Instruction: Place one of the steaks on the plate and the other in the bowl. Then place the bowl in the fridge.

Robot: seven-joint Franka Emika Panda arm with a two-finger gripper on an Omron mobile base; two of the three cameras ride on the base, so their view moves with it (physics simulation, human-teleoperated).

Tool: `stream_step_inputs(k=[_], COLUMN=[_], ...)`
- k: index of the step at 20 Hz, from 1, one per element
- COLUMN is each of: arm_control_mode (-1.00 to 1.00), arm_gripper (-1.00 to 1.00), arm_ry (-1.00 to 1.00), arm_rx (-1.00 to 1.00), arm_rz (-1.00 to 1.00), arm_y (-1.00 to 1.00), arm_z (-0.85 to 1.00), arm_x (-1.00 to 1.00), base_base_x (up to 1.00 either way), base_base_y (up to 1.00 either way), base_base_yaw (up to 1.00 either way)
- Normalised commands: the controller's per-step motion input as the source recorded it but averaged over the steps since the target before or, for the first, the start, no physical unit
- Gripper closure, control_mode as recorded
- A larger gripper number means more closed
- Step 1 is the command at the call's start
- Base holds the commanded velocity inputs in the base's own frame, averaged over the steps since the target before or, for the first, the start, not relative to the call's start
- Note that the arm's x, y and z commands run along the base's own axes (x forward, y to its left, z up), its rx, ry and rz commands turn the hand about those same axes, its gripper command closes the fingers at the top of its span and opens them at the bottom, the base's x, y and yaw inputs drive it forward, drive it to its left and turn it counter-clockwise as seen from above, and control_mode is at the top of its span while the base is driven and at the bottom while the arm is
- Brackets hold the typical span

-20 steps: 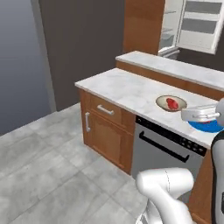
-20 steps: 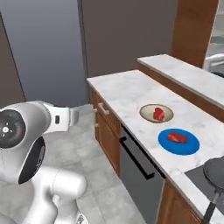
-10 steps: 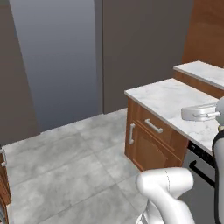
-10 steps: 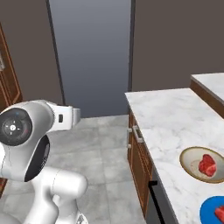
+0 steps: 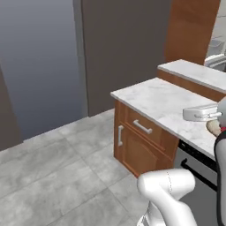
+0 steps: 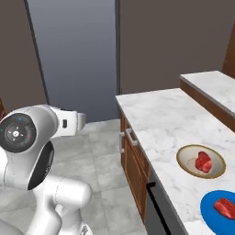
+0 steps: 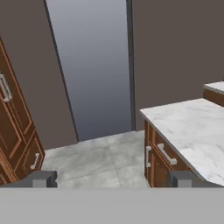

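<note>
Since each steak is already lying where it belongs, one in the bowl (image 6: 201,161) and one on the plate (image 6: 218,207), the gripper (image 7: 111,178) is hanging wide open and empty, both dishes sitting well off its fingers on the marble counter (image 6: 165,120), whose cabinet corner is crowding the approach.

Gripper (image 7: 111,179) held level, jaws wide apart, empty.
</note>
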Motion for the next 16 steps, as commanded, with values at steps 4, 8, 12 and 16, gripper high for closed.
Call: stream_step_inputs(k=[4, 8, 12, 16], arm_control_mode=[1.0, 1.0, 1.0, 1.0], arm_gripper=[-1.0, -1.0, -1.0, -1.0], arm_ry=[0.0, 0.0, 0.0, 0.0], arm_rx=[0.0, 0.0, 0.0, 0.0], arm_rz=[0.0, 0.0, 0.0, 0.0], arm_y=[0.0, 0.0, 0.0, 0.0], arm_z=[0.0, 0.0, 0.0, 0.0], arm_x=[0.0, 0.0, 0.0, 0.0], base_base_x=[0.32, 0.5, 0.69, 0.79], base_base_y=[0.28, 0.14, 0.23, 0.36], base_base_yaw=[-0.56, -0.63, -0.63, -0.61])
